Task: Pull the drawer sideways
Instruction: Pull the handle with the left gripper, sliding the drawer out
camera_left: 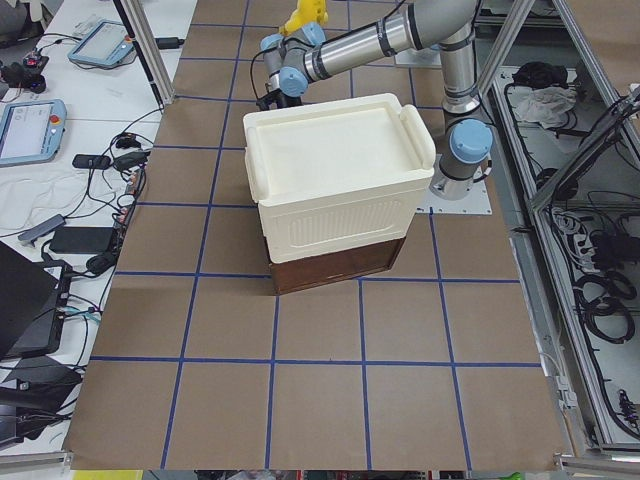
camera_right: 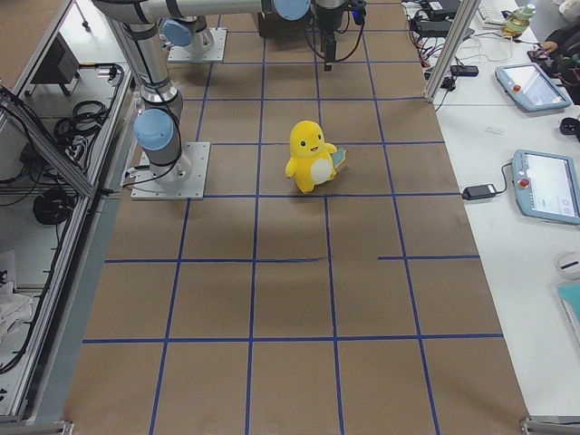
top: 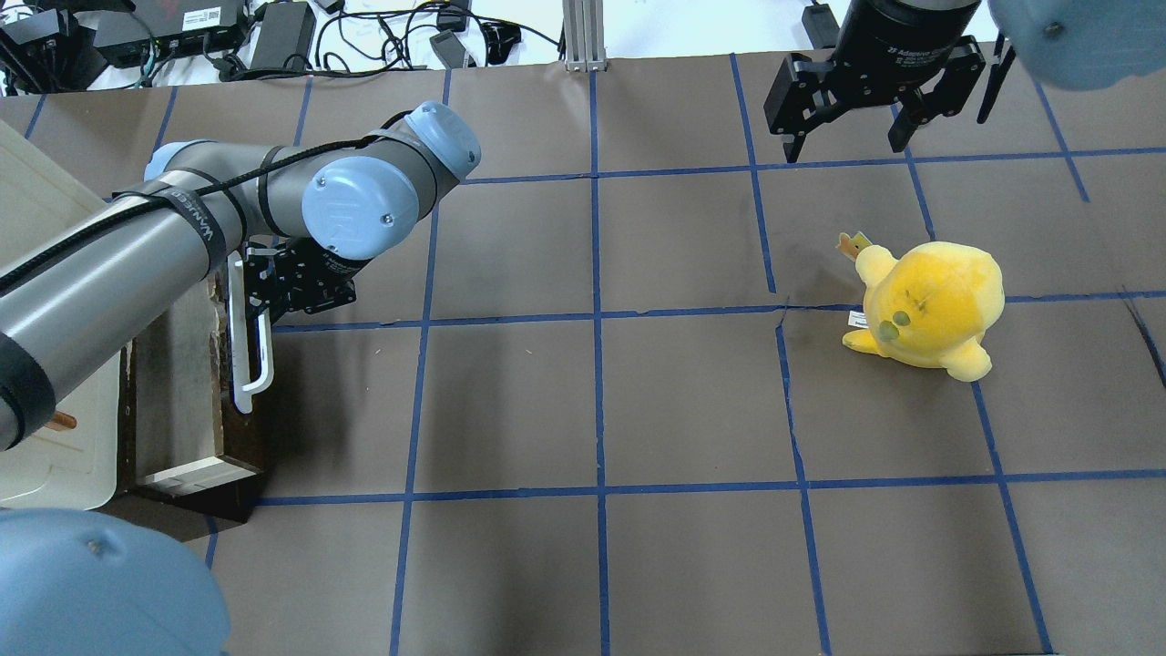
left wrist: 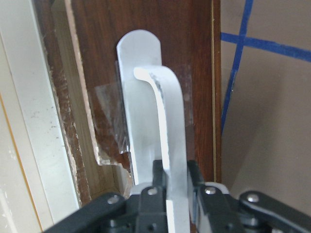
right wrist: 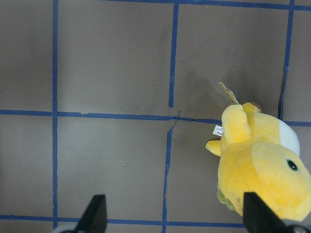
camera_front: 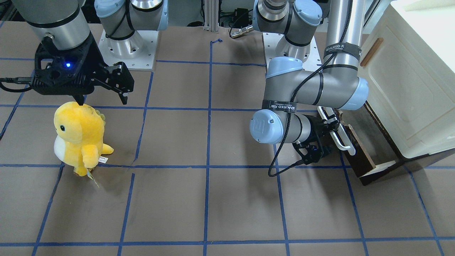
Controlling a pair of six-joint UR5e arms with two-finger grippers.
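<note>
The dark brown drawer (top: 239,456) sticks out sideways from under the cream-white box (top: 55,456), and its pale interior (top: 182,383) shows. Its white bar handle (top: 248,364) runs along the front. It also shows in the front-facing view (camera_front: 344,138) and fills the left wrist view (left wrist: 163,111). My left gripper (left wrist: 176,187) is shut on this handle near one end, with fingers (left wrist: 158,177) on both sides of the bar. It also shows in the overhead view (top: 273,292). My right gripper (top: 847,137) is open and empty, hovering above the table beyond the plush.
A yellow plush toy (top: 929,305) stands on the table's right half, just under my right gripper (camera_front: 103,99), and shows in the right wrist view (right wrist: 262,170). The cream-white box (camera_front: 408,89) stands at the table's left end. Blue tape lines grid the brown table.
</note>
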